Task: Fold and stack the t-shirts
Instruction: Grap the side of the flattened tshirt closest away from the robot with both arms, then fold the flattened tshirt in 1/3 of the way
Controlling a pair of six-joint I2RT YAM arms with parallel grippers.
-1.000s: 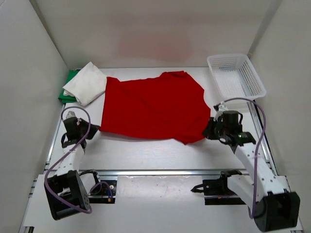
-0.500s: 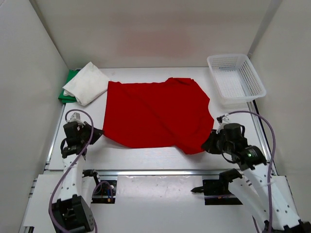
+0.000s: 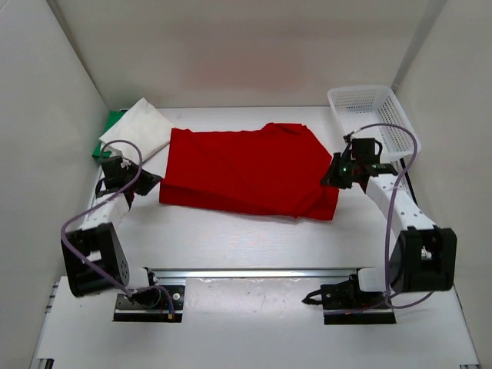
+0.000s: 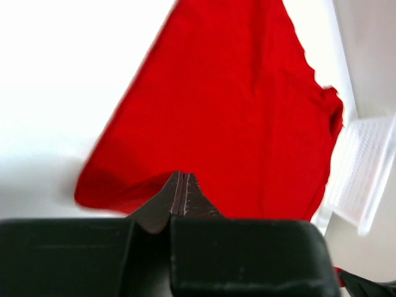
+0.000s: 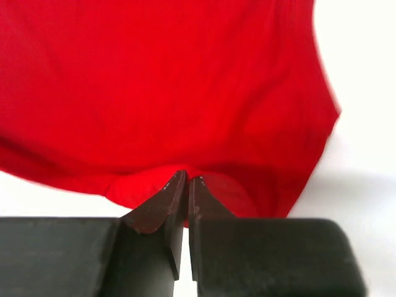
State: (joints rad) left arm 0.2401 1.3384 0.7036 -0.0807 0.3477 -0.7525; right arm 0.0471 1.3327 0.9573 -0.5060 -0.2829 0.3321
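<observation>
**While the red t-shirt [image 3: 246, 171] is pinched at both ends, the basket [image 3: 342, 115] is seen with just its own mesh inside**

So, as far as containers go, only one is to be found: the white plastic mesh basket, parked at the far right corner of the table [image 3: 246, 238]. Only its own lattice floor and walls can be made out inside it. No cloth is draped over its rim, and it is set apart from the red shirt, though the right arm's wrist is held just in front of its near left corner.

The red t-shirt is spread across the middle of the table, mostly flat, with its near edge looking doubled over along the front. Its left end is clamped by the left gripper [image 3: 150, 184]: in the left wrist view the two fingers are pressed fully together, with a bunched bit of red hem caught at the tips. Same story on the other side. The right gripper [image 3: 332, 175] is closed tight on the right end, and a small fold of red cloth is seen humped up right at its fingertips in the right wrist view.

Over at the far left corner, the white t-shirt [image 3: 138, 131] is laid folded on top of the green t-shirt [image 3: 98, 147], of which only a strip is shown along the left side. The red shirt's far left corner is placed just beside the white one; whether they touch can't be told.
</observation>
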